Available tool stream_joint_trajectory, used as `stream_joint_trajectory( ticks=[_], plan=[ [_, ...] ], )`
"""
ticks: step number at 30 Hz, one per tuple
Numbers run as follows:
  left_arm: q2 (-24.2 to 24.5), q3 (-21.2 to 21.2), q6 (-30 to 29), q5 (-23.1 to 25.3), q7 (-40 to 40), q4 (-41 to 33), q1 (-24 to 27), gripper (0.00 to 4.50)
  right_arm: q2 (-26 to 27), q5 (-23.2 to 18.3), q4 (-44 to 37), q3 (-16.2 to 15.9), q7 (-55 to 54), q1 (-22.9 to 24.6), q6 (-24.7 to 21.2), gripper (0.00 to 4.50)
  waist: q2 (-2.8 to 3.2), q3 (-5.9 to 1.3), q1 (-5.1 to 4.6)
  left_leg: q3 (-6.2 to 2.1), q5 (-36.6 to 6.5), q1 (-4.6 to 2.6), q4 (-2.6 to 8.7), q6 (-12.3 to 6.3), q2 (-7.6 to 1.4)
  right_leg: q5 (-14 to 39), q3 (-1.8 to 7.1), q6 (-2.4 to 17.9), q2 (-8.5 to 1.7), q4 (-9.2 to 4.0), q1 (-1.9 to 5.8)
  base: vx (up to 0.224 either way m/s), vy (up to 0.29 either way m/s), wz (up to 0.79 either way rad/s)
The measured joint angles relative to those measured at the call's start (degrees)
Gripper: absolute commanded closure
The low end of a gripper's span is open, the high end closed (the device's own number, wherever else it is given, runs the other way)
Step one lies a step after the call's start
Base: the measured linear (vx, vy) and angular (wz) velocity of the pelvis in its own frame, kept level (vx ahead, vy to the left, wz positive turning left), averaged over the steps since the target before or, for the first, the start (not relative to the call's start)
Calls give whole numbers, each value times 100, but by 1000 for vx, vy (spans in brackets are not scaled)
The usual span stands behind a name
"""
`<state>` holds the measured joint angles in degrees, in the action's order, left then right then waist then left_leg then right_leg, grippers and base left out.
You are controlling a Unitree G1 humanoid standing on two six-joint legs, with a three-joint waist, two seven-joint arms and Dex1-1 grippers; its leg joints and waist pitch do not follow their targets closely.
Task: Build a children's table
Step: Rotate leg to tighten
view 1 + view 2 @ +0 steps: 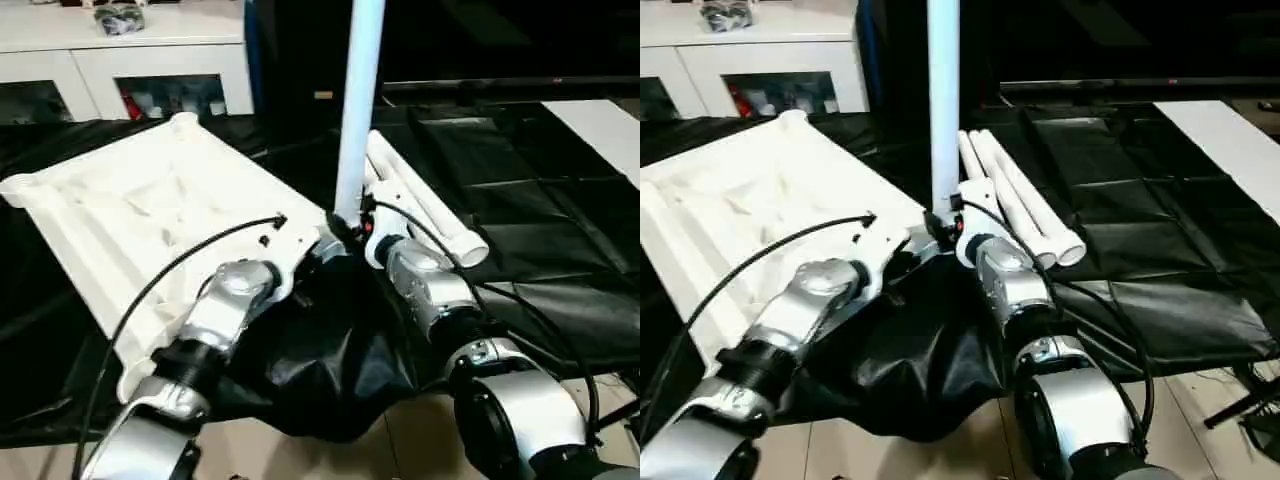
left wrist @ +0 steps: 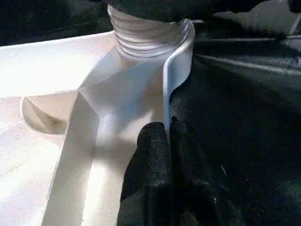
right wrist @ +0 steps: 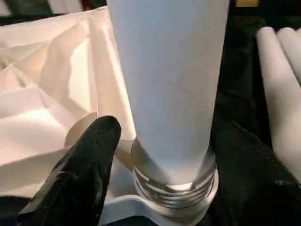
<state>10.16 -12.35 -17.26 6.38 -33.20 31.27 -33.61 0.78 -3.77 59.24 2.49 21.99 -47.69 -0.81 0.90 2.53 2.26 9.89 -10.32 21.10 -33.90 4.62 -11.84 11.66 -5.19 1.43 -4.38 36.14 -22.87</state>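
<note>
The children's table top (image 1: 130, 210) lies upside down on black cloth, ribbed underside up. One white leg (image 1: 355, 100) stands upright in its near corner socket, threaded end (image 3: 174, 188) seated in the collar. My right gripper (image 3: 164, 132) straddles the base of that leg, its fingers (image 3: 89, 155) standing on either side with a gap on one side. My left gripper (image 2: 168, 129) is shut on the thin rim of the table top beside the socket (image 2: 146, 37). Spare white legs (image 1: 430, 215) lie side by side on the cloth just right of the upright leg.
A white cabinet (image 1: 120, 60) with glass doors stands behind the table top. Black cloth (image 1: 520, 200) covers the work area and bunches up (image 1: 330, 360) in front between my forearms. A white panel (image 1: 600, 130) lies at the far right. Tiled floor (image 1: 400, 450) lies at the near edge.
</note>
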Motion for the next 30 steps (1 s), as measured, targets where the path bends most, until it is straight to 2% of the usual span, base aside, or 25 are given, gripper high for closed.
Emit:
stream_joint_trajectory(
  ticks=[5, 10, 13, 16, 24, 26, 30],
  plan=[
    [380, -128, 277, -154, -886, -212, 134, 450, -613, 240, -322, -467, 1033, 317, 51, 125, 10, 6, 94, 0, -3, 16, 0, -4, 0, 0, -4, 0, 0, -11, -8, 0, 0, 0],
    [747, -153, 558, -403, -1728, -325, 257, 450, -1077, 209, -991, -743, 2234, 650, -48, 125, 17, 11, 168, 0, 17, 34, -1, -37, -1, 0, -7, 0, -1, -11, -21, 0, 0, 0],
    [862, -189, 655, -500, -2130, -425, 328, 450, -1262, 159, -1251, -835, 2743, 736, -140, 125, 18, 12, 232, 0, 15, 35, -2, -33, -1, 0, -7, 1, -1, -11, -21, 0, 0, 0],
    [990, -249, 699, -602, -2535, -492, 359, 450, -1594, 117, -1637, -1061, 3387, 853, -256, 125, 19, 13, 308, 0, 12, 37, -3, -29, -1, 0, -8, 0, -1, -11, -20, 0, 0, 0],
    [1200, -265, 773, -735, -3034, -500, 384, 450, -1913, 129, -1975, -1292, 4093, 1002, -382, 125, 17, 14, 292, 0, 8, 36, -3, -21, -3, 0, -9, 0, -1, -9, -21, 0, 0, 0],
    [1214, -265, 790, -739, -3067, -503, 400, 450, -1930, 146, -2025, -1350, 4115, 1015, -383, 151, 17, 15, 295, 0, 8, 37, -3, -21, -3, 0, -8, 0, -1, -9, -21, 0, 0, 0],
    [1242, -265, 812, -740, -3114, -503, 422, 450, -1937, 165, -2088, -1415, 4127, 1041, -408, 173, 17, 15, 294, 0, 8, 37, -3, -21, -3, 0, -9, 0, -1, -9, -21, 0, 0, 0]
  ],
)
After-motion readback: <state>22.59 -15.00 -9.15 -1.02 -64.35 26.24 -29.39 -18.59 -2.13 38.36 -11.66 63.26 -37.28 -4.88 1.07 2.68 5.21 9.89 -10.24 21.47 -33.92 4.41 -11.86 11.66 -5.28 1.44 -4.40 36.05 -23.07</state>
